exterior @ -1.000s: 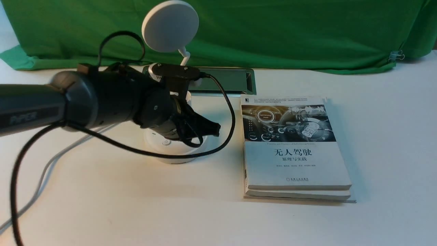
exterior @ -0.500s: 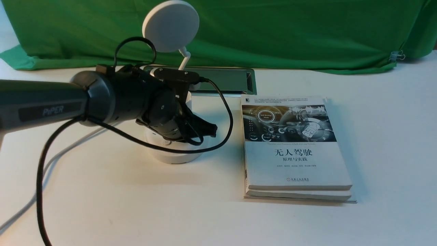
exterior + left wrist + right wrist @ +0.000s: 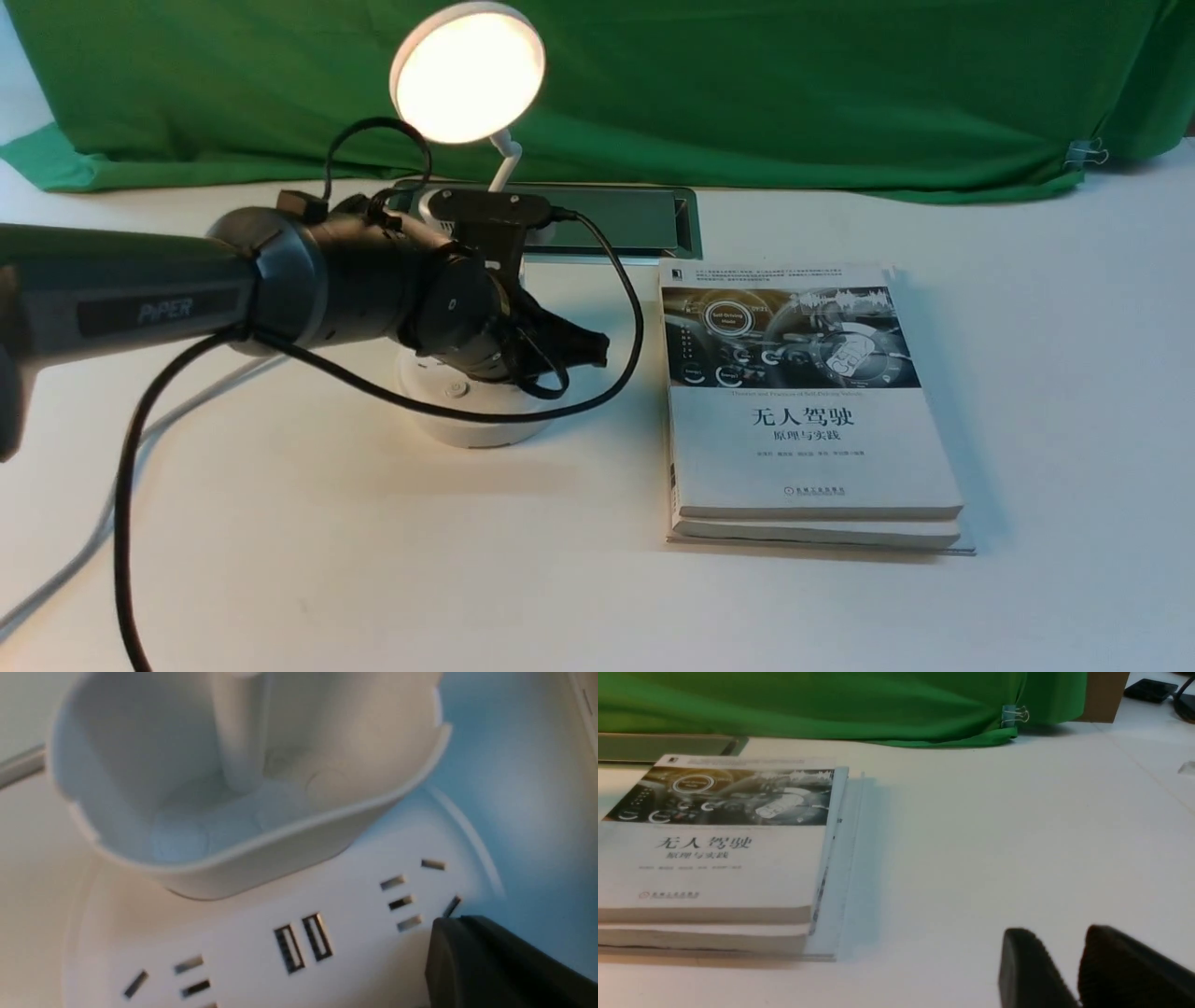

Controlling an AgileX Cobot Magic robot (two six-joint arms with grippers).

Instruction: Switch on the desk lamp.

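The desk lamp stands at the table's left middle, and its round disc head (image 3: 467, 73) glows warm yellow. My left gripper (image 3: 590, 350) is shut with nothing in it, hovering just above the right part of the round base (image 3: 476, 427), a short way right of a button (image 3: 455, 389). The left wrist view shows the cup holder (image 3: 233, 788) close up, the base's sockets and USB ports (image 3: 303, 942), and the dark gripper (image 3: 448, 933) over the base's edge. My right gripper (image 3: 1059, 940) is partly open and empty, low over bare table right of the books.
Two stacked books (image 3: 803, 401) lie right of the lamp, also seen as the books (image 3: 714, 849) in the right wrist view. A recessed metal cable box (image 3: 635, 219) sits behind the lamp. Green cloth (image 3: 747, 84) covers the back. The lamp's white cord (image 3: 140, 448) runs off to the left.
The lamp head was dark in both earlier frames and is lit now. My left gripper went down and forward onto the base, then rose slightly.
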